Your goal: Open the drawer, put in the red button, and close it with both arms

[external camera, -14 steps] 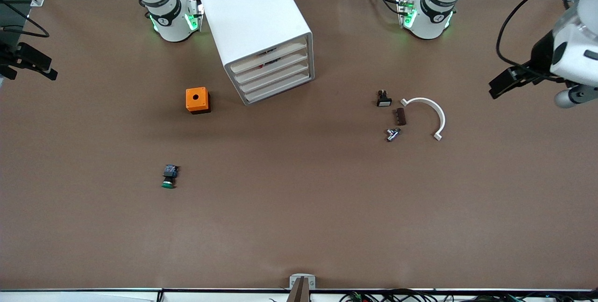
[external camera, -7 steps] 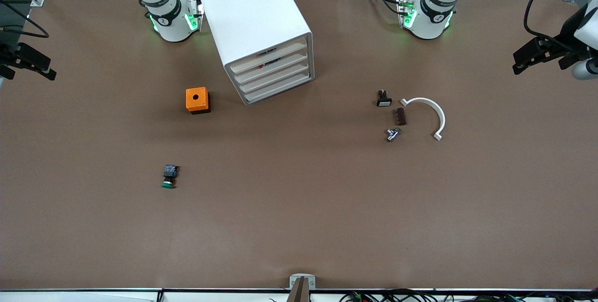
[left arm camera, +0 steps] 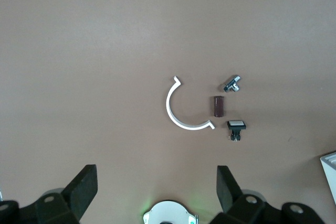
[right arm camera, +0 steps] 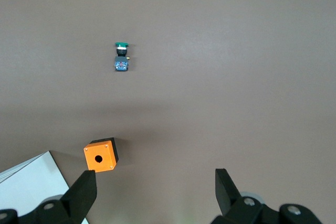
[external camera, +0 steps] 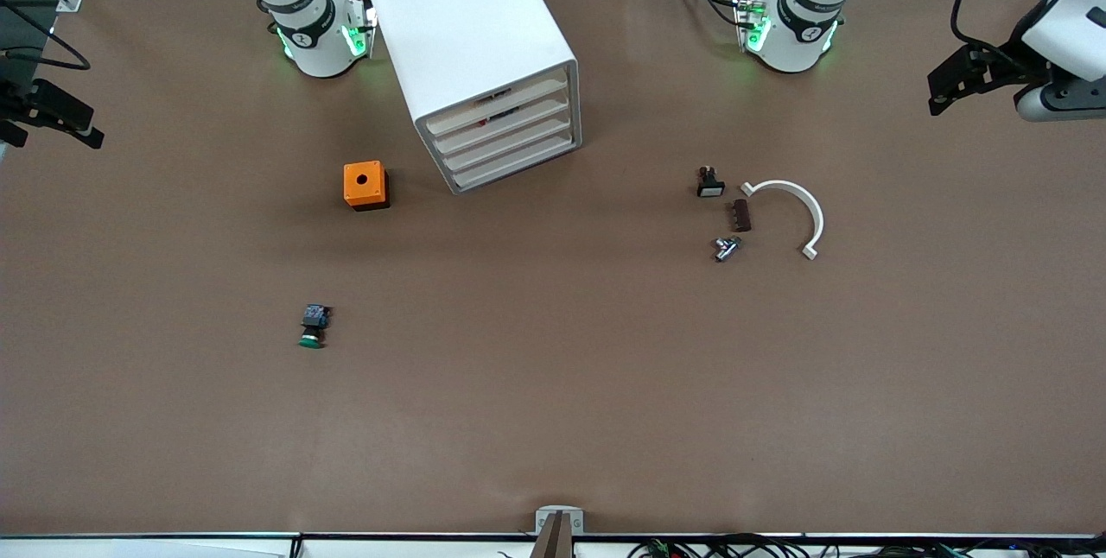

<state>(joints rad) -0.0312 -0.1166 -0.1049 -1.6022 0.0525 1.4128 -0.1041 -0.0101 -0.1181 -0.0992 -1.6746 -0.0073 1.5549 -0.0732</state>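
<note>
Table [external camera: 553, 420]: brown worktop, both arm bases on the edge farthest from the front camera.

Cabinet [external camera: 467, 31]: white, stands at that same edge, just beside the right arm's base. All four drawer fronts look pushed in. The top drawer [external camera: 497, 102] has a thin dark gap under its front, and in it is a dark shape with a fleck of red [external camera: 499, 115]. I take this for the red button, already inside. It lies nowhere on the open table.

Left gripper [external camera: 946, 85]: in the air over the left arm's end of the table, near the corner by the bases. In the left wrist view its fingers [left arm camera: 86, 182] are spread wide with nothing between them.

Right gripper [external camera: 60, 113]: over the right arm's end edge, also spread wide and empty in the right wrist view [right arm camera: 152, 182].

Small items: orange box [external camera: 365, 185] and green button [external camera: 312, 326] toward the right arm's end. White curved piece [external camera: 799, 204] with small parts just beside it toward the left arm's end.

Judgement: task looks near complete, with only the closing left to confirm. If the top front is not flush, press it with one gripper near each end, both pushing evenly and square to the front so the tray does not skew or the cabinet slide. Go slowly and stop at contact.
</note>
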